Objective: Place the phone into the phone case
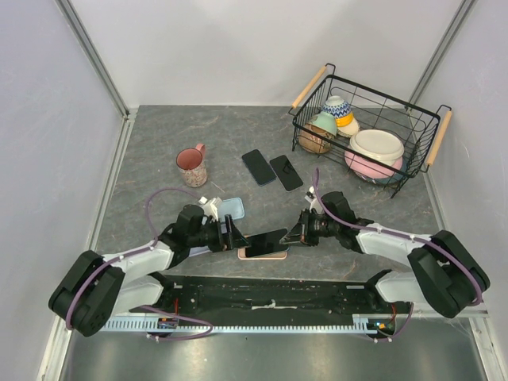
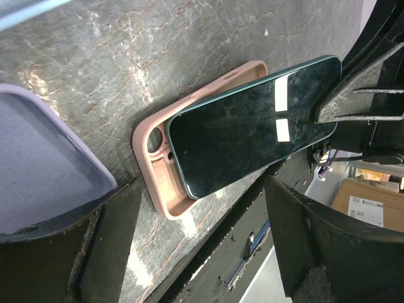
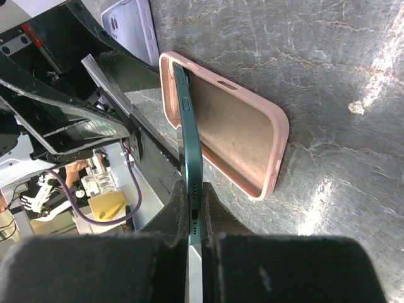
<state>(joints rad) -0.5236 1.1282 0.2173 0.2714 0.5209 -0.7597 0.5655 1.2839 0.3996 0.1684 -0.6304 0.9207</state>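
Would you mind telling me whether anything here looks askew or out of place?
The dark green phone sits askew: one end rests inside the pink phone case, while the other, pinched by the right claw, is raised above it.

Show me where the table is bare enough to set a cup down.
Free: back-left corner behind the mug; the strip between mug and spare phones; the patch between basket and right arm. Crowded: front centre, where left gripper and right gripper meet at the pink case.
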